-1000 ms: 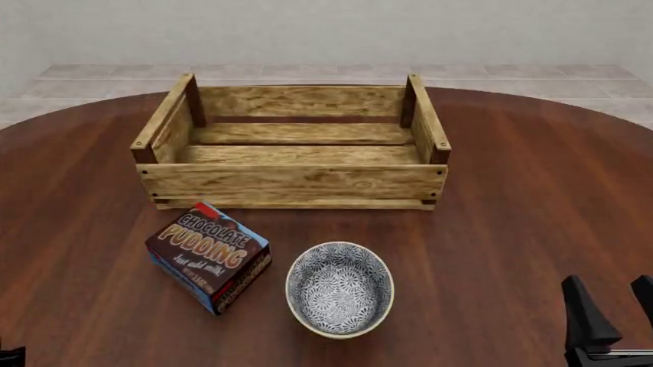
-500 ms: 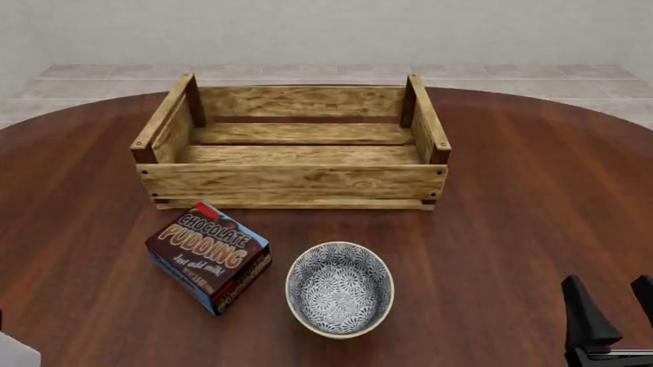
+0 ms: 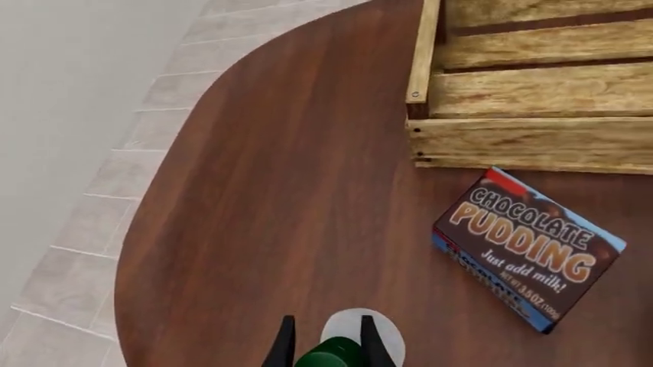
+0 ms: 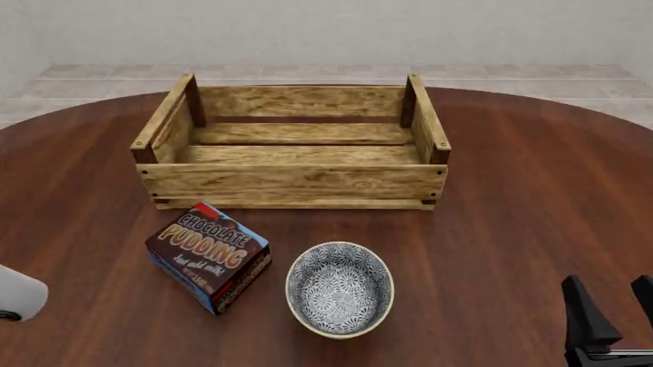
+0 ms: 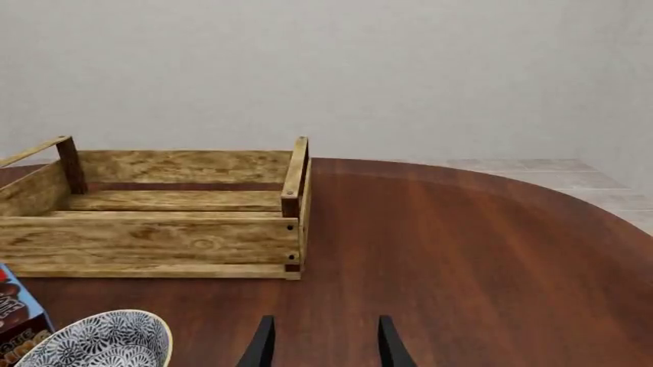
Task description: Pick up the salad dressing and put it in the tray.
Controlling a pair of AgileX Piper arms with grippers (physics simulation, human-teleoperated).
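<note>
The salad dressing [image 4: 17, 293], a pale off-white bottle, shows at the far left edge of the front view, raised off the table. In the left wrist view its pale body [image 3: 365, 330] and a green part sit between the two dark fingers of my left gripper [image 3: 329, 348], which is shut on it. The tray [image 4: 290, 182], a light-wood slatted crate, stands at the middle back, well ahead and to the right of the bottle. My right gripper [image 4: 613, 321] rests open at the front right corner, nothing between its fingers [image 5: 263, 345].
A brown-and-blue Chocolate Pudding box [image 4: 209, 256] lies in front of the tray's left half. A grey patterned bowl [image 4: 340, 289] sits to its right. The round wooden table's edge [image 3: 153, 229] runs close by the left gripper.
The bottle has risen into the front view at the lower left edge, showing more with each frame. The right gripper, box, bowl and tray have not moved.
</note>
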